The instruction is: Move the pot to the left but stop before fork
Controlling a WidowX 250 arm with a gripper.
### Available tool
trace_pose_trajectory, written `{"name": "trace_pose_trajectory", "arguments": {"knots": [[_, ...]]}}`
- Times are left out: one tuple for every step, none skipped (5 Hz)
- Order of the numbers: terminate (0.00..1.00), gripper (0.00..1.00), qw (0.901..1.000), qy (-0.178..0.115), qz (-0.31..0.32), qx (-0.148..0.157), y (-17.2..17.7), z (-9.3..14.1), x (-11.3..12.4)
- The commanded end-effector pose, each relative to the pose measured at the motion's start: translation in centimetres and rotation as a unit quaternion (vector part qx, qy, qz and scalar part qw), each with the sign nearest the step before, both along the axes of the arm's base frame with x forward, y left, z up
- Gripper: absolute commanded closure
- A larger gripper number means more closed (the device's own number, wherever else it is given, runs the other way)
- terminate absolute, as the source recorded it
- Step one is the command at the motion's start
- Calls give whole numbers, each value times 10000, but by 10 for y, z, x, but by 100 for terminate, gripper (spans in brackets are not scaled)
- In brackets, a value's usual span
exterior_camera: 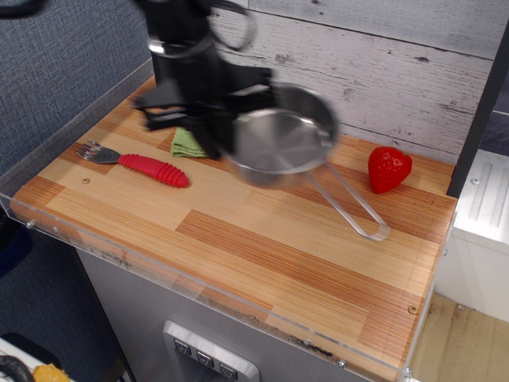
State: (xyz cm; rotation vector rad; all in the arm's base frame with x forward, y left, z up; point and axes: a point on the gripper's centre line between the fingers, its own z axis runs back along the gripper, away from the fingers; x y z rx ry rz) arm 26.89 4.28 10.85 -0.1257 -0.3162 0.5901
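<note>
Steel pot [280,142] airborne, gripper [208,137] clamped on left rim; fork [137,163] below-left on table [262,239], strawberry [389,169] right.

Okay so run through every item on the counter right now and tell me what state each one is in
Shiny stainless-steel pot: gripped at its rim, lifted off the counter, tilted, wire handle trailing right.
Gripper: fingers shut on the pot's left rim.
Red-handled fork: lying flat, untouched, left of the pot.
Green cloth: mostly hidden behind the gripper.
Red strawberry: resting near the wall.
</note>
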Motion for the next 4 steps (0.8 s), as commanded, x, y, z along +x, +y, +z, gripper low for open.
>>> {"name": "trace_pose_trajectory", "arguments": {"knots": [[0,100,9989,-8,462,78,50,-8,-37],[0,100,9981,194,589,63,61,-22,-45],[0,100,9972,364,652,45,67,-39,-49],[0,100,9968,528,595,-17,67,-54,-42]]}}
